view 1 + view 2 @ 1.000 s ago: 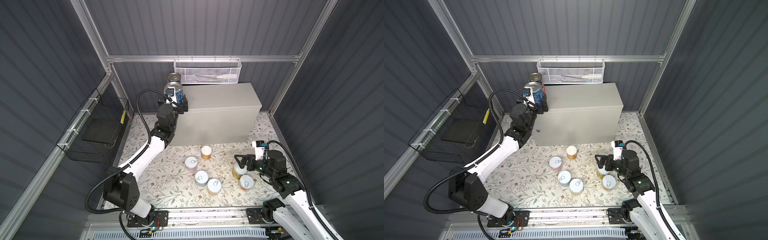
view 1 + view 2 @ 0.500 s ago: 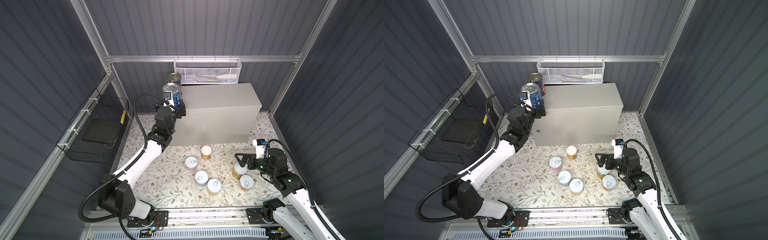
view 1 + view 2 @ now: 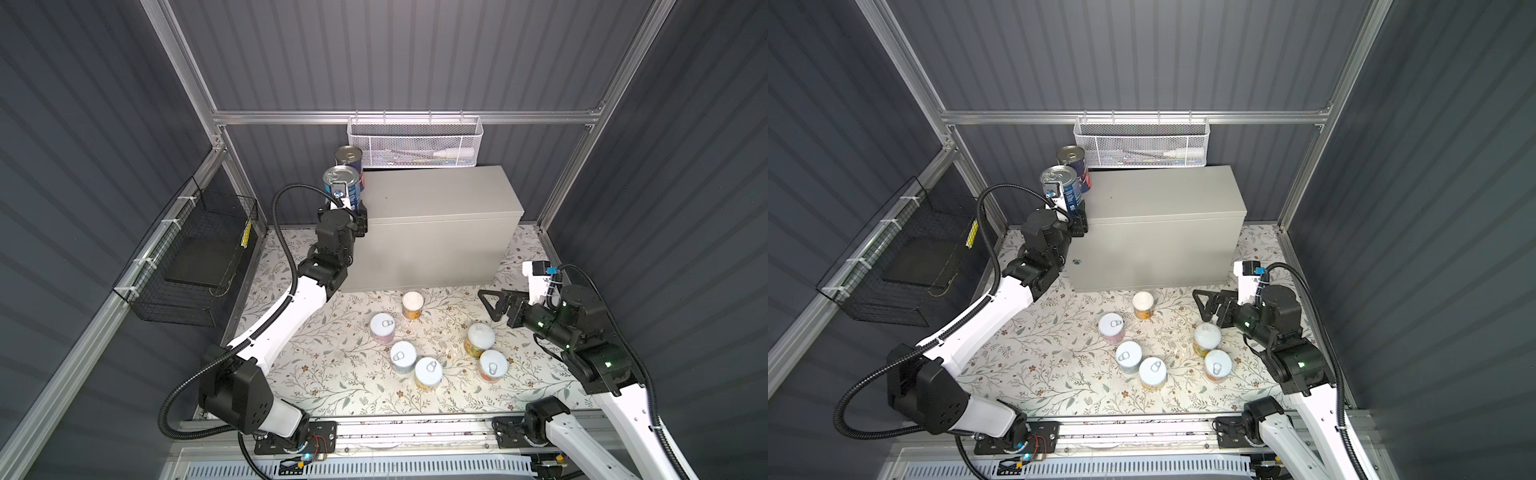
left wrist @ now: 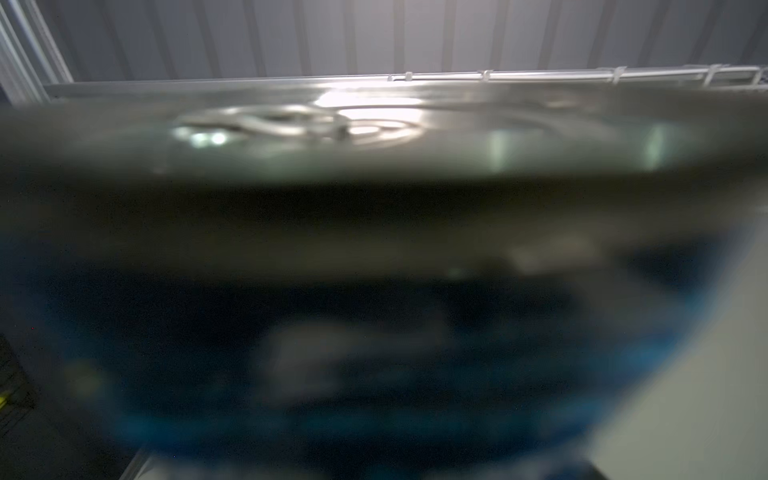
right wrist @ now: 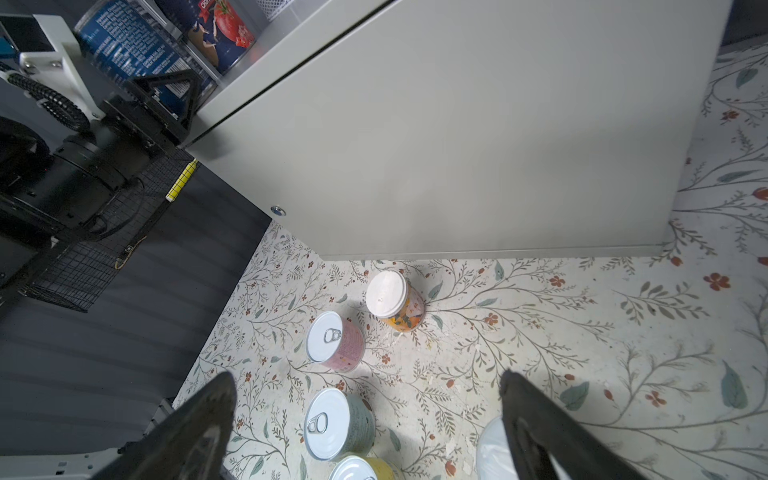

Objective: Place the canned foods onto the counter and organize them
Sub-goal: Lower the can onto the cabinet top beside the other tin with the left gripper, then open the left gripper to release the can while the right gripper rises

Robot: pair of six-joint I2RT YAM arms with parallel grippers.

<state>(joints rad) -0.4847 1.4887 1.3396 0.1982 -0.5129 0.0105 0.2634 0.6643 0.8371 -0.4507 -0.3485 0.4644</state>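
A silver-lidded can with a dark blue label point(image 3: 343, 185) point(image 3: 1061, 183) stands upright at the front left corner of the beige-grey counter point(image 3: 436, 195) point(image 3: 1163, 195). My left gripper point(image 3: 347, 203) is shut on its lower half. In the left wrist view this can point(image 4: 374, 332) fills the picture as a blur and hides the jaws. A second blue can point(image 3: 349, 158) point(image 5: 224, 29) stands just behind it. Several small white-lidded cans point(image 3: 403, 356) point(image 5: 334, 343) stand on the floral floor. My right gripper point(image 3: 492, 307) point(image 5: 365, 380) hangs open well above them.
A white mesh basket point(image 3: 415, 143) hangs on the back wall just above the counter. A black wire basket point(image 3: 195, 257) hangs on the left wall. Corrugated walls close in both sides. The floral mat point(image 3: 332, 374) runs in front of the counter down to the arm rail.
The left arm has shifted the held blue can slightly left and forward, away from the can behind it. The right arm has risen.
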